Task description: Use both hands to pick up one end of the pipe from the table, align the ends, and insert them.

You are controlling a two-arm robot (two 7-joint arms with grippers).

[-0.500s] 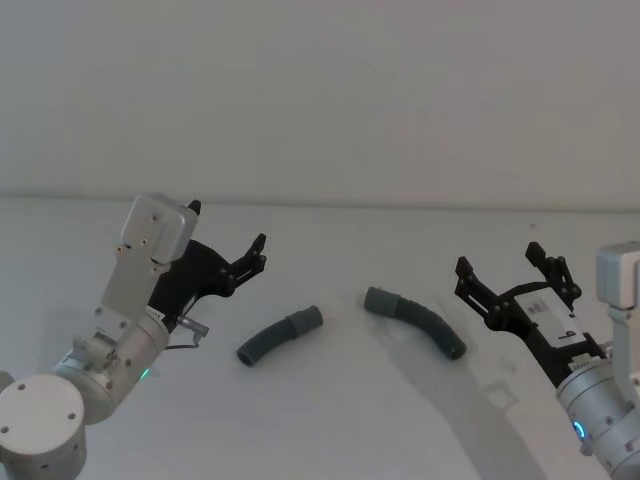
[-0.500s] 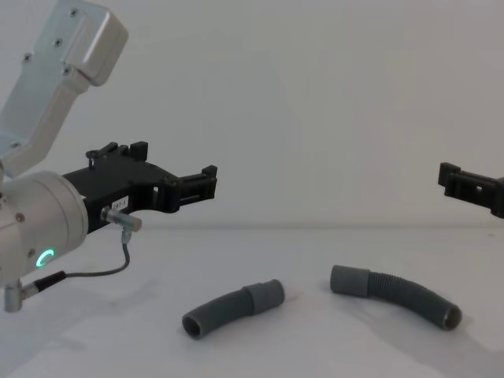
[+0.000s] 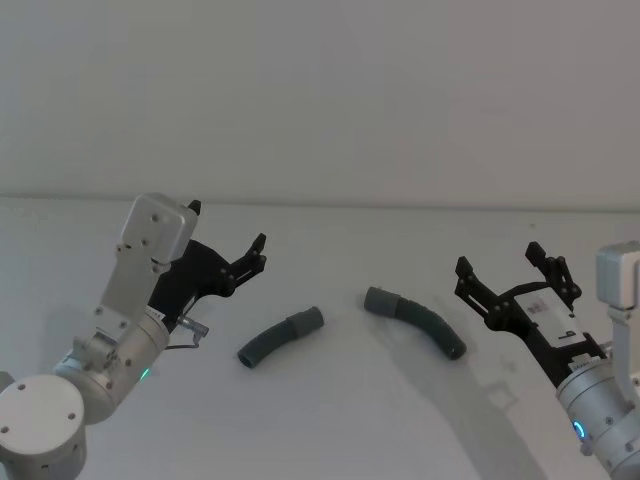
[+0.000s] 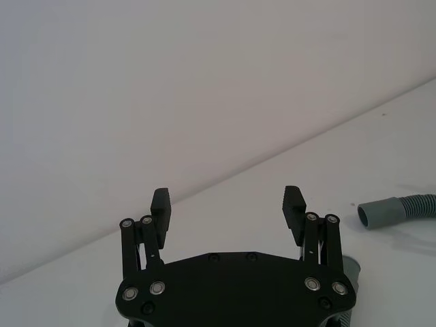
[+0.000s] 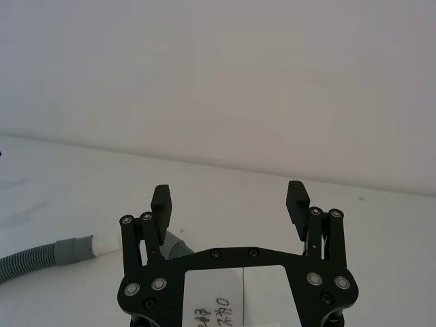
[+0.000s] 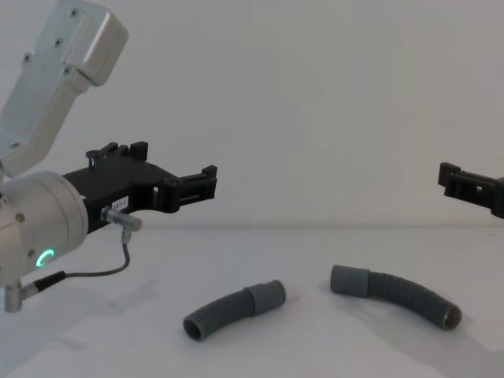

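The pipe lies on the white table as two curved grey ribbed pieces. The left piece has its smooth cuff end toward the middle. The right piece points its cuff end at the other cuff, a short gap apart. My left gripper hovers open, above and left of the left piece. My right gripper hovers open to the right of the right piece. Neither gripper touches a piece.
A plain pale wall rises behind the table's far edge. A thin cable with a small metal plug hangs under the left wrist. Bare tabletop surrounds both pieces.
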